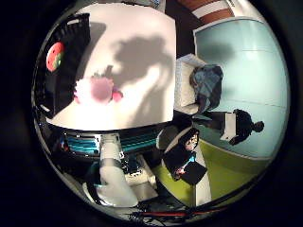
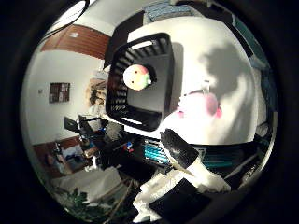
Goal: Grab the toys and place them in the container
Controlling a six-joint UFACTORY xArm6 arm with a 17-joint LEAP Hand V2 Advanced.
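Operator: Report robot hand and targets.

Unit: My robot hand (image 2: pixel 187 163) shows more than one finger; whether spread or curled, I cannot tell. Pink plush toy (image 1: pixel 98 90) lies on the white tabletop (image 1: pixel 142 99) beside the black container (image 2: pixel 161 70). Probably soft and light; grasp across its body. Round toy (image 2: pixel 137 76) is inside the container. No legible labels.

Both cameras sit on the palm of the hand (image 2: pixel 187 186) and look down from well above at a white table (image 1: pixel 137 94). The little-finger-side view also takes in the room's floor beside the table. The thumb-side view faces more toward a black basket (image 2: pixel 119 93) and a wall. Both share the table, basket and pink toy (image 1: pixel 97 90).
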